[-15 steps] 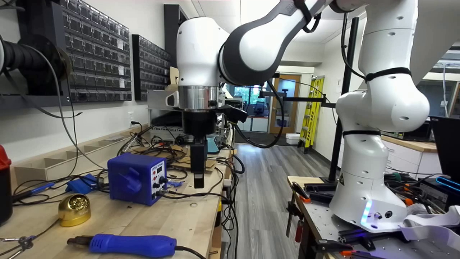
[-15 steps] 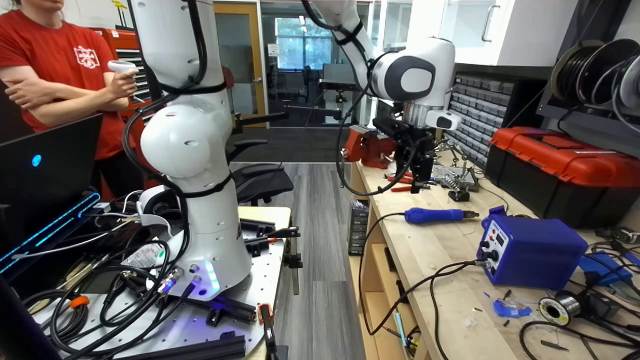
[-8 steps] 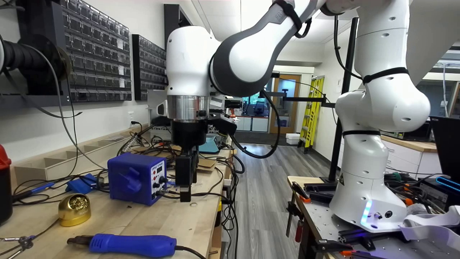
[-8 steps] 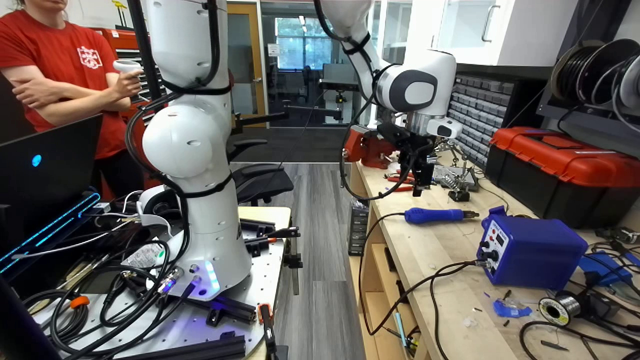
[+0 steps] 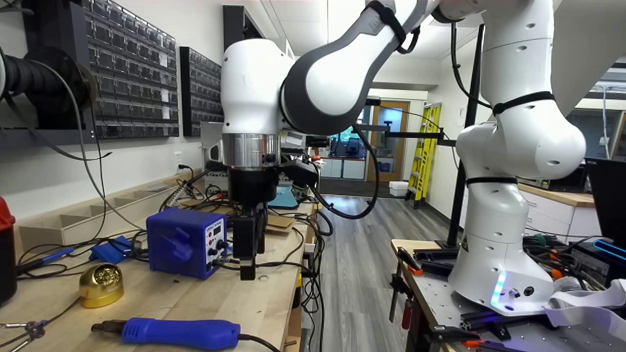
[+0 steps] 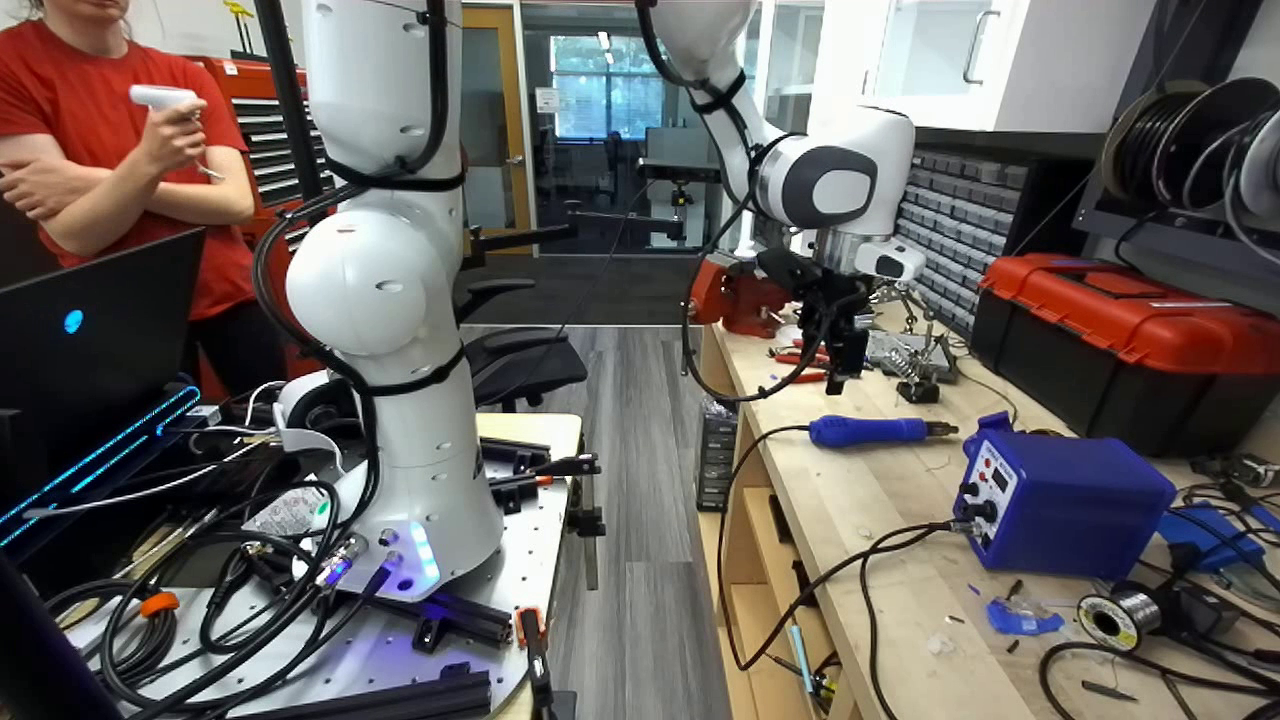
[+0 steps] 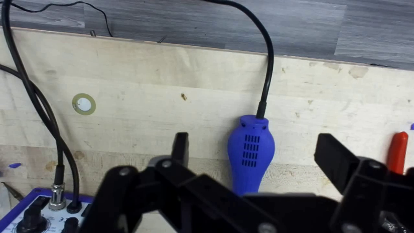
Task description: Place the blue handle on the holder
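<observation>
The blue handle [image 5: 181, 334] lies on the wooden bench with its metal tip and black cord; it also shows in an exterior view [image 6: 868, 430]. The holder, a dark-blue box with a white front panel [image 5: 188, 242], stands on the bench, also in an exterior view [image 6: 1075, 505]; a blue cradle [image 5: 178, 246] sticks out from its side. In the wrist view a corner of the box [image 7: 35, 215] shows at lower left. My gripper [image 7: 252, 137] is open and empty above the bench; the blue handle [image 7: 250, 152] appears between its fingers, its lower part hidden by the gripper.
A gold tip cleaner [image 5: 101, 286] stands near the box. A red-lidded toolbox [image 6: 1130, 350] sits against the wall. Red pliers [image 7: 397, 152] lie to the right in the wrist view. A helping-hands stand [image 6: 915, 365] and red vise [image 6: 740, 295] are farther along. Black cords cross the bench edge.
My gripper has moved lower, and leftward in an exterior view, still open. The blue handle and the box have not moved. The person's hand with the controller has shifted.
</observation>
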`<action>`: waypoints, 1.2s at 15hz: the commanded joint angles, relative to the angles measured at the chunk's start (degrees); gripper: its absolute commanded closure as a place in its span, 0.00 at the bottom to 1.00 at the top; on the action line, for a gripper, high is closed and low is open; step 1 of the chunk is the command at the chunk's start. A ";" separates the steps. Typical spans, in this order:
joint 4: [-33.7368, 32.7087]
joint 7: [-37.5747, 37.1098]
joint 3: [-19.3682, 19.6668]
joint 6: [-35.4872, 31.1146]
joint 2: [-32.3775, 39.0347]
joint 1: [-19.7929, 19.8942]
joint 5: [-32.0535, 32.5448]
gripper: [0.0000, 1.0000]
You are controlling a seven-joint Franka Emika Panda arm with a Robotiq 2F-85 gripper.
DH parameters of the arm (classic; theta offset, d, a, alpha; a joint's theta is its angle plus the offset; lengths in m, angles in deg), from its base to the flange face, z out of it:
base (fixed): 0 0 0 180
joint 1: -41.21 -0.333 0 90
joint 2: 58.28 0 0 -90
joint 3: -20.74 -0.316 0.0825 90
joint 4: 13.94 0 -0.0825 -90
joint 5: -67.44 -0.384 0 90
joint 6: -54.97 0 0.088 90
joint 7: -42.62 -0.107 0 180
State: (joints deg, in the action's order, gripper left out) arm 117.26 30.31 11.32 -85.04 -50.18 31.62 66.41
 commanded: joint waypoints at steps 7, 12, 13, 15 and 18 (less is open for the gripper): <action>-0.22 0.09 0.32 0.10 0.25 -0.33 -0.12 0.00; -1.85 0.22 -0.13 -0.78 3.71 -1.04 0.07 0.00; -2.36 -0.30 -0.10 -0.94 4.64 -1.35 0.42 0.00; -4.09 -0.51 0.09 -0.49 6.91 -2.00 1.20 0.00; -7.46 -0.47 0.50 -0.03 10.30 -2.82 2.05 0.00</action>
State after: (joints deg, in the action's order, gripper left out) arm 113.46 30.39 11.14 -85.07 -43.23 29.90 66.98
